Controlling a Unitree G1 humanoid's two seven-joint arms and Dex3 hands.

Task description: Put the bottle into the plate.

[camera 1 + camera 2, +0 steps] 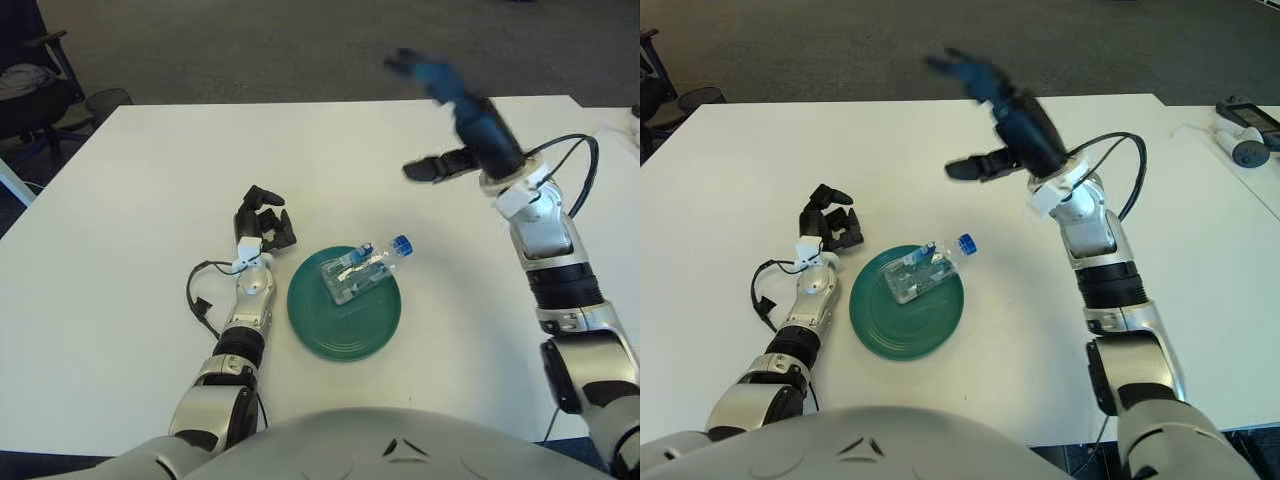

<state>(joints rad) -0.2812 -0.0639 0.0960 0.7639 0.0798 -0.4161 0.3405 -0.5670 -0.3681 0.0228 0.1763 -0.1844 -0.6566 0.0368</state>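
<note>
Your right hand [440,110] raised, fingers spread, holding nothing, bottle [363,268] below-left of it on green plate [340,330], left hand [262,225] beside plate, fingers closed, empty.

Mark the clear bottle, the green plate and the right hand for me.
Clear plastic bottle with blue cap [358,273]: left eye view, its body.
Round green plate [340,335]: left eye view, bare near part.
Right hand [975,115]: right eye view, raised above the table, fingers spread.

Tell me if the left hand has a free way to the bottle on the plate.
Probably yes: the left hand shows just left of the green plate, nothing between it and the bottle. The right hand is raised far off, fingers spread.
</note>
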